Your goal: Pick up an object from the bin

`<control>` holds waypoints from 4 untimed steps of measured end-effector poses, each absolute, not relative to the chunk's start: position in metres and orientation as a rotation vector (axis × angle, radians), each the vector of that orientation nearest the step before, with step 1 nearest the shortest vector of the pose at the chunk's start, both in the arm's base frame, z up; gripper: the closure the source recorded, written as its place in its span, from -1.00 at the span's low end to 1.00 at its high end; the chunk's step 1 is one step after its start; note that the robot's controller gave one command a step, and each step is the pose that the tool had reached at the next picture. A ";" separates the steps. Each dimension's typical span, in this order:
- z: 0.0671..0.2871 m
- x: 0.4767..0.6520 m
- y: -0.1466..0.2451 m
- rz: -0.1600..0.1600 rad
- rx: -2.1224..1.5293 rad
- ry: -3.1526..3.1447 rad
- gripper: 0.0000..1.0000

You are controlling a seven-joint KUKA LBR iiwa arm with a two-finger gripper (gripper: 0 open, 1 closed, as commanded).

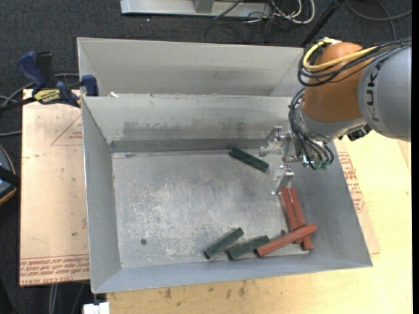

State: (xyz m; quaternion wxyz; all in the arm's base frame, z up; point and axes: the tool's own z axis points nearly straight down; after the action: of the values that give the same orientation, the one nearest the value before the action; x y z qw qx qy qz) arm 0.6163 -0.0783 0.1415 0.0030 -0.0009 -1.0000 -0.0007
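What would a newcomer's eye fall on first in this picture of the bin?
The orange-covered arm reaching in from the right stands out first, its gripper over the right side of the grey bin. Just left of the gripper lies a lone dark green bar. Red bars and green bars cluster near the front right corner.

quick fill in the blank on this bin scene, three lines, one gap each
1. The gripper hangs over the bin's ___ half in this view.
2. The lone bar just left of the gripper is dark ___.
3. The long bar just below the gripper in the view is ___.
Missing words: right; green; red.
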 end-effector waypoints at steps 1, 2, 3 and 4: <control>0.146 0.618 -0.078 0.000 -0.001 -3.143 -1.00; 0.142 0.622 -0.077 0.002 -0.018 -3.147 -1.00; 0.107 0.610 -0.060 -0.004 -0.104 -3.134 -1.00; 0.102 0.633 -0.071 -0.002 -0.227 -3.145 -1.00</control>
State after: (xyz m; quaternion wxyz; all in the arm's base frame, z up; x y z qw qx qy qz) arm 0.6329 -0.0712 0.1022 -0.0057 -0.0719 -0.9974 -0.0006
